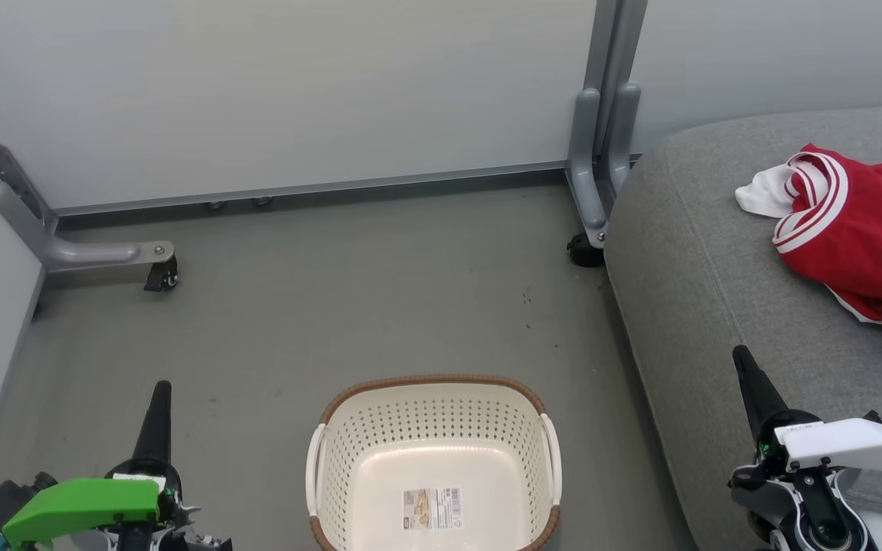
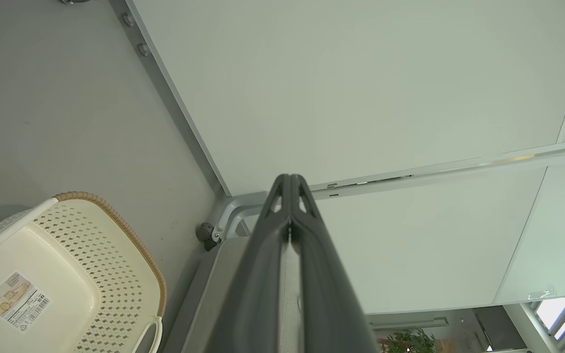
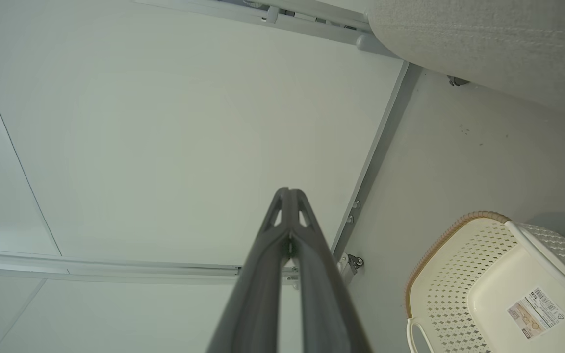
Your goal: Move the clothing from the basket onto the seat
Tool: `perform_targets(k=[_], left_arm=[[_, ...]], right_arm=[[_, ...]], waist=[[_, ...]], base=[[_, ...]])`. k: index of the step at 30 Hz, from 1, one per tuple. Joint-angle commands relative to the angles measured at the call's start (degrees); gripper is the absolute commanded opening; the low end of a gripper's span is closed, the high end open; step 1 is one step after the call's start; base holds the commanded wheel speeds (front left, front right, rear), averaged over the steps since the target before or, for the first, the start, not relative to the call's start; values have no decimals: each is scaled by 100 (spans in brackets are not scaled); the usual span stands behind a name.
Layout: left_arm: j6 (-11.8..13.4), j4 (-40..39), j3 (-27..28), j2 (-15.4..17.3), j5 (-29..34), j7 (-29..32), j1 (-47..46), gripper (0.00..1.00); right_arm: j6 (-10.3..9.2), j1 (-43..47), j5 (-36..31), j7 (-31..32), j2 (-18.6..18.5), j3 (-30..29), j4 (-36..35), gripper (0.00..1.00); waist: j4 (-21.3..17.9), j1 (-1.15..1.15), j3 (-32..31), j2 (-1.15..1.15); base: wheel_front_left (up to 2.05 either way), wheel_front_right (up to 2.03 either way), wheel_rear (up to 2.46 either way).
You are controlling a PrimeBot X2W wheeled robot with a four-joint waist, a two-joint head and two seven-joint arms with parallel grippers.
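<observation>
1. Basket (image 1: pixel 433 380): cream plastic with a brown rim, standing on the floor (image 1: pixel 295 306) at 6 o'clock in the head view. Its pierced walls enclose a bare cream bottom that carries a label sticker (image 1: pixel 432 509)
2. Clothing (image 1: pixel 862 229): a red heap with white stripes lies on the grey seat (image 1: pixel 686 306) at 3 o'clock, well apart from the basket. The frame edge cuts it off, so it may be one garment or two. A white fold sticks out at the heap's 9 o'clock side
3. Left gripper (image 1: pixel 159 405): at 7 o'clock over the floor, jaws pressed together tip to tip. The basket sits near it at its 3 o'clock, not touching, and the clothing lies far off toward 2 o'clock
4. Right gripper (image 1: pixel 751 383): at 4 o'clock over the seat's front part, jaws clenched tight. The clothing lies beyond the tips toward 1 o'clock, apart from them
5. Wrist views: each pair of dark fingers meets at the tips. The basket shows at 8 o'clock for the left arm and at 4 o'clock for the right
</observation>
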Motion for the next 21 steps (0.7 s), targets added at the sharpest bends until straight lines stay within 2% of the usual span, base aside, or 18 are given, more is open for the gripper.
perform_targets(k=[1, 21], left_arm=[[-56, 1, 28, 35, -142, 31, -174, 0], [-150, 157, 155, 8, -990, 288, -412, 0]], right_arm=[[3, -105, 133, 47, -9, -29, -1, 0], [2, -250, 995, 295, 30, -193, 48, 0]], waist=[[7, 0, 9, 0], [92, 0, 114, 0]], base=[[0, 0, 0], [0, 0, 0]])
